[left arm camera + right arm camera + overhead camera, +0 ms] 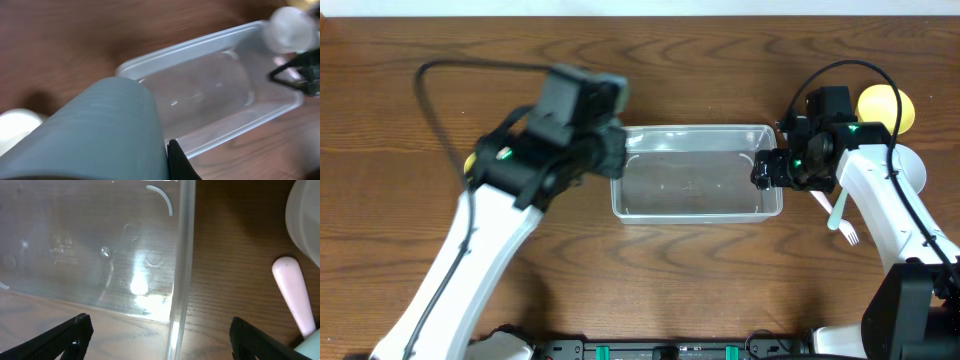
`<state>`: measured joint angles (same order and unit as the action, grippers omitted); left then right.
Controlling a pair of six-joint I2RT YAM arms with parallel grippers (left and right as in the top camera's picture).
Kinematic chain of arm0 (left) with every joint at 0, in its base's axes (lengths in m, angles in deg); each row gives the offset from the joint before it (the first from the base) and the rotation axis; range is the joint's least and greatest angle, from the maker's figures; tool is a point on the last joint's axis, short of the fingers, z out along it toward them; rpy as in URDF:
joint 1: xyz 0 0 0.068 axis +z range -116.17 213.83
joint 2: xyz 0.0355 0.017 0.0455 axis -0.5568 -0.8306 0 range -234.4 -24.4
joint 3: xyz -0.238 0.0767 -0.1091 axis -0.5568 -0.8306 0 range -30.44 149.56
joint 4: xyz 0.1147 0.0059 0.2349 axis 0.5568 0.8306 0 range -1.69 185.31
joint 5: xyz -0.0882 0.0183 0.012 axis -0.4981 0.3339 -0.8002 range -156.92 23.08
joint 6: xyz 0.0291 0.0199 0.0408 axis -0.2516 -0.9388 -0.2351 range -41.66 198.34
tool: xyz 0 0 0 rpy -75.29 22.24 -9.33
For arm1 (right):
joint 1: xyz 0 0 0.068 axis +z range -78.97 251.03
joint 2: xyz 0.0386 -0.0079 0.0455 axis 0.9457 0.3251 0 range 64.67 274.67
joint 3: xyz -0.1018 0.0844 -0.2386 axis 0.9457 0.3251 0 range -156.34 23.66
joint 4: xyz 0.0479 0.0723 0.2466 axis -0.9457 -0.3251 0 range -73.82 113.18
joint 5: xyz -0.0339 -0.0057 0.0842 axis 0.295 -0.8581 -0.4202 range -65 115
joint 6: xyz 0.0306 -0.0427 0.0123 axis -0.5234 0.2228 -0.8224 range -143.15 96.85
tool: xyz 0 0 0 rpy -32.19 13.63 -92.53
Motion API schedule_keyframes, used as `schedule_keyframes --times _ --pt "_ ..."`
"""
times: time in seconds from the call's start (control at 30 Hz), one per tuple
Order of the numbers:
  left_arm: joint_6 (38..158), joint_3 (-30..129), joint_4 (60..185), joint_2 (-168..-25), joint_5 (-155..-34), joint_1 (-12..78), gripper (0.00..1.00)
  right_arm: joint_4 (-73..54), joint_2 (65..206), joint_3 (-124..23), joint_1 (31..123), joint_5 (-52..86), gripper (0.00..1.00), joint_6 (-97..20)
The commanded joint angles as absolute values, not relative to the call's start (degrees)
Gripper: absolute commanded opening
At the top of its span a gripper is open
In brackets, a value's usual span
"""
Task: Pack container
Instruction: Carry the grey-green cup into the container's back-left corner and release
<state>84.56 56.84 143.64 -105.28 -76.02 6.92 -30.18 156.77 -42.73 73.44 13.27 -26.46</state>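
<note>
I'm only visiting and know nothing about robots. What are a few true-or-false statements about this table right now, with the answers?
1. The right gripper stands open astride the tub's end wall. True.
2. The fork lies inside the tub. False: it lies on the table, outside the tub, by the right arm.
3. The left gripper holds a grey-blue cup. True.
4. The tub has a lid on. False: its top is open.
</note>
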Motion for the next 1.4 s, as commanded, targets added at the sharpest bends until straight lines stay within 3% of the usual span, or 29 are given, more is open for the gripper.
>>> schedule_keyframes --times 0.0,0.37,0.93,0.97,1.03,1.13,1.23,1.37 --pt "85.1 61.2 143.9 -113.7 -76.8 4.6 0.06 -30.2 154.1 -43.6 71.2 14.9 0.91 -32.7" --pt "84.7 61.9 143.4 -128.9 -76.8 4.1 0.06 -31.9 146.0 -43.6 56.8 16.6 0.95 -36.2" --pt "83.1 61.9 138.9 -142.4 -71.3 4.1 0.07 -33.5 146.2 -43.6 56.4 16.6 0.95 -35.7" --pt "83.1 61.9 138.9 -142.4 -70.6 4.1 0.08 -33.5 146.2 -43.6 56.4 16.6 0.96 -35.7" --pt "83.1 61.9 139.0 -142.4 -70.1 4.1 0.29 -33.5 146.2 -43.6 56.4 16.6 0.96 -35.7" --pt "83.1 61.9 139.0 -142.4 -70.1 4.1 0.31 -33.6 146.2 -43.6 56.5 16.6 0.96 -35.7" --pt "83.1 62.5 139.0 -141.6 -70.1 4.1 0.51 -33.6 146.2 -43.6 56.5 16.6 0.97 -35.7" --pt "83.1 66.5 141.5 -138.1 -70.0 4.1 0.57 -33.7 146.2 -43.6 56.5 16.6 0.97 -35.1"
